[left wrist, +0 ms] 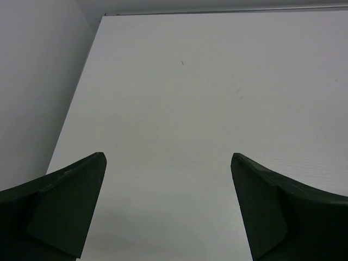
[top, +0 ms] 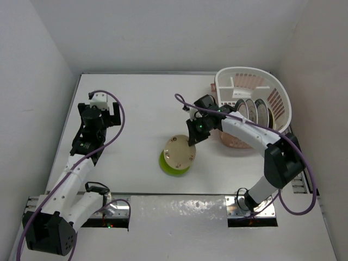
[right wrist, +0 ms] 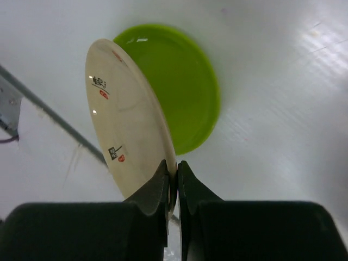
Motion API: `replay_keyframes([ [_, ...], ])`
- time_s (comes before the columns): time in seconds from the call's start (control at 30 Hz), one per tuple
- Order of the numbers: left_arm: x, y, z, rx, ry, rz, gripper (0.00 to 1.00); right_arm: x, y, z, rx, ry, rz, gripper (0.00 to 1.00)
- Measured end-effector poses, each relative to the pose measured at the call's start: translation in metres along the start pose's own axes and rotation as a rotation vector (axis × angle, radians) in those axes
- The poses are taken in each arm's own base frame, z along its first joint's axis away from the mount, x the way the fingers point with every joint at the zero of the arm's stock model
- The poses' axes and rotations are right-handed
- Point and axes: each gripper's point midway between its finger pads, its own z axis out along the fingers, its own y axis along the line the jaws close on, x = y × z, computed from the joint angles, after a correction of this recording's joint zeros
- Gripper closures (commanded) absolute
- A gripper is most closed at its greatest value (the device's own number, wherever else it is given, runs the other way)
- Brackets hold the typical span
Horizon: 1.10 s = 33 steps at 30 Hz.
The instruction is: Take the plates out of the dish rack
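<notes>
My right gripper (top: 191,138) is shut on the rim of the cream-tan plate (top: 179,153), which it holds tilted over the lime-green plate (top: 165,163) lying flat on the table. In the right wrist view the cream-tan plate (right wrist: 128,122) is pinched between my fingertips (right wrist: 176,171) with the lime-green plate (right wrist: 182,81) behind it. The white dish rack (top: 283,98) stands at the back right with other plates (top: 251,113) upright in it. My left gripper (top: 101,111) is open and empty at the left, over bare table (left wrist: 168,160).
White walls close in the table on the left, back and right. A metal rail (top: 179,204) with the arm bases runs along the near edge. The right arm's purple cable (top: 217,111) loops in front of the rack.
</notes>
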Motion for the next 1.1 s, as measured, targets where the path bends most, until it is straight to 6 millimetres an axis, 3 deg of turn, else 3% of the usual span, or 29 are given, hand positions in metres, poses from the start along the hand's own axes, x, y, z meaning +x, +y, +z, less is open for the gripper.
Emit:
replay_keyframes([
  [0.23, 0.002, 0.000, -0.001, 0.001, 0.009, -0.004, 0.03, 0.025, 0.010, 0.024, -0.096, 0.028, 0.033, 1.00],
  [0.63, 0.000, 0.001, -0.004, -0.001, 0.001, -0.005, 0.03, 0.029, 0.004, 0.056, -0.127, 0.054, 0.052, 1.00],
  [0.7, -0.001, 0.002, -0.005, -0.005, -0.004, -0.006, 0.03, 0.031, 0.004, 0.057, -0.126, 0.061, 0.052, 0.86],
  [0.77, -0.001, 0.003, -0.005, -0.007, -0.005, -0.007, 0.03, 0.032, 0.003, 0.057, -0.123, 0.063, 0.053, 0.65],
  [0.87, -0.001, 0.003, -0.005, -0.007, -0.004, -0.007, 0.03, 0.034, 0.000, 0.059, -0.115, 0.069, 0.038, 0.52],
  [1.1, 0.000, 0.003, -0.005, -0.007, -0.003, 0.001, 0.03, 0.055, -0.019, 0.074, -0.041, 0.153, 0.046, 0.49],
])
